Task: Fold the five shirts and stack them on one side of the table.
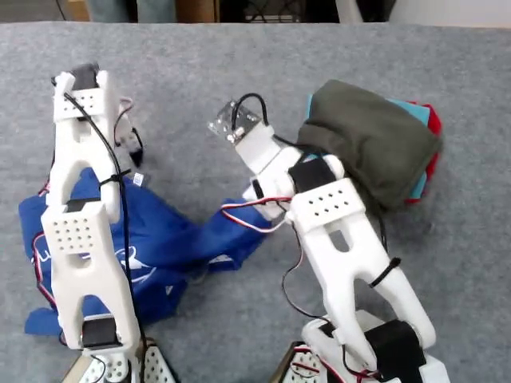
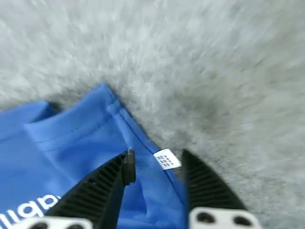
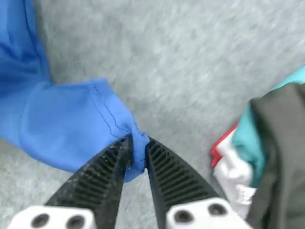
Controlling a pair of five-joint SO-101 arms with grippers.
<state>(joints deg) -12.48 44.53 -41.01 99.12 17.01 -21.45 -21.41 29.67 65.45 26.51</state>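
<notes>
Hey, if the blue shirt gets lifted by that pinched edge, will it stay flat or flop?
Probably floppy: the blue shirt lies crumpled in soft folds. Likely thin and light: its edge fits in the tight pinch of the right end effector. It may drag rather than slide on the fuzzy table.

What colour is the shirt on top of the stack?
The top shirt is dark olive; clearest in the high view.

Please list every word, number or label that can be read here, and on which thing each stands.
On the blue shirt, white print in the left wrist view: cut off at the picture's edge, not readable.
More white print on it in the high view: blurred, not readable.
On the small white tag at the shirt's edge: marks too small to read.
</notes>
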